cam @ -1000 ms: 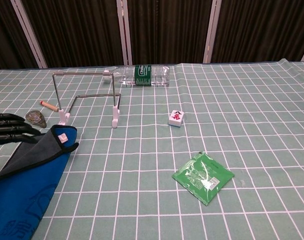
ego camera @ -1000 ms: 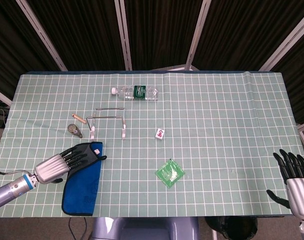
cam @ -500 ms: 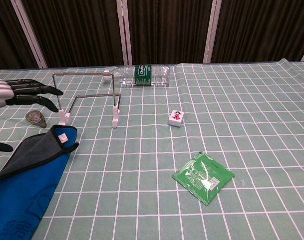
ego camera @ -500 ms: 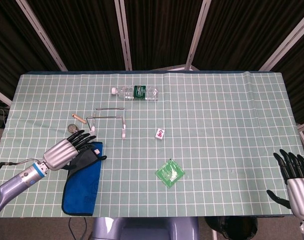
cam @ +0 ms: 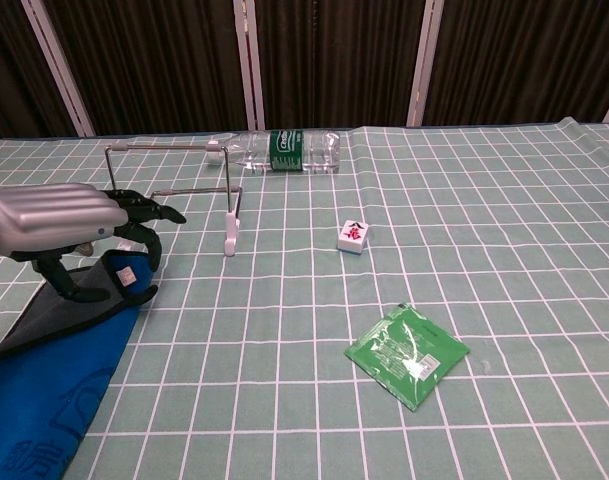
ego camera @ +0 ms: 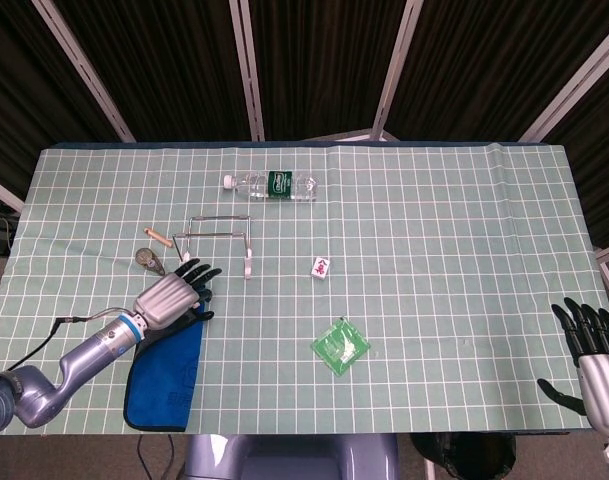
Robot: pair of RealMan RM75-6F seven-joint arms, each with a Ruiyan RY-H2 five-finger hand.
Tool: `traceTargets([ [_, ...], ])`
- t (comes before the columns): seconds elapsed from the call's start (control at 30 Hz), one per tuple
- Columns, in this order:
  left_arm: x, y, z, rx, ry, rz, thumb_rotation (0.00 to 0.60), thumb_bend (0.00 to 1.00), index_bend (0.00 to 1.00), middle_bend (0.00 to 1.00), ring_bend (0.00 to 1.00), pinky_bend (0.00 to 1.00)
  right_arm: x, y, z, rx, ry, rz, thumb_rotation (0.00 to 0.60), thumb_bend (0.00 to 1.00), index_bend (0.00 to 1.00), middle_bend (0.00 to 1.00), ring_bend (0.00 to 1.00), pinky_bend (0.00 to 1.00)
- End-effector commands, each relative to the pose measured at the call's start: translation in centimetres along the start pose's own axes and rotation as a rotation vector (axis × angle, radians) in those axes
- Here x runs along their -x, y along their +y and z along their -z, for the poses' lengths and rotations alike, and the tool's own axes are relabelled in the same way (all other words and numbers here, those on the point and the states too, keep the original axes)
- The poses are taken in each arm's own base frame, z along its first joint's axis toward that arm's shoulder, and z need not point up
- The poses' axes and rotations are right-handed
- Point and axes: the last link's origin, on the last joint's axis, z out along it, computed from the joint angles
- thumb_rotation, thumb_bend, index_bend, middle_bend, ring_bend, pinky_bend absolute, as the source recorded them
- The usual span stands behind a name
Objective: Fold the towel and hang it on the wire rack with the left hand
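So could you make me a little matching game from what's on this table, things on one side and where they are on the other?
Things:
1. bottle
2. towel
3. green packet
4. mahjong tile

Places:
A. under the left robot hand, near the front edge
B. lying on its side behind the rack
C. right of the rack
D. flat, in front of the tile

Pairs: 1-B, 2-A, 3-D, 4-C

A water bottle [ego camera: 271, 184], mahjong tile [ego camera: 322, 267] and green packet [ego camera: 340, 346] lie well apart.
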Motion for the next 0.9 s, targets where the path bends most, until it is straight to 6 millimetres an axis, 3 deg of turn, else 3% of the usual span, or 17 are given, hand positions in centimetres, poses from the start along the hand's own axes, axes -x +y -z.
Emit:
traceTargets([
  [0.03, 0.0, 0.5, -0.4, 0.008, -0.001, 0.005, 0.6, 0.37, 0.35, 0.0, 0.0, 0.0, 0.0, 0.0, 0.0, 0.002, -0.002, 0.0, 0.6, 0.0, 0.0, 0.0, 0.0, 0.0],
  [0.33, 0.3, 1.8, -1.3, 0.037, -0.032, 0.023, 0.6, 0.41, 0.4, 0.0, 0.0, 0.0, 0.0, 0.2, -0.1, 0.007, -0.002, 0.0, 0.6, 0.0, 0.0, 0.0, 0.0, 0.0],
  [0.9, 0.5, 1.3, -1.5, 0.011, -0.05, 0.007, 0.6, 0.44, 0.48, 0.0, 0.0, 0.0, 0.1, 0.2, -0.2, 0.011, -0.005, 0.003, 0.6, 0.0, 0.0, 0.0, 0.0, 0.0],
])
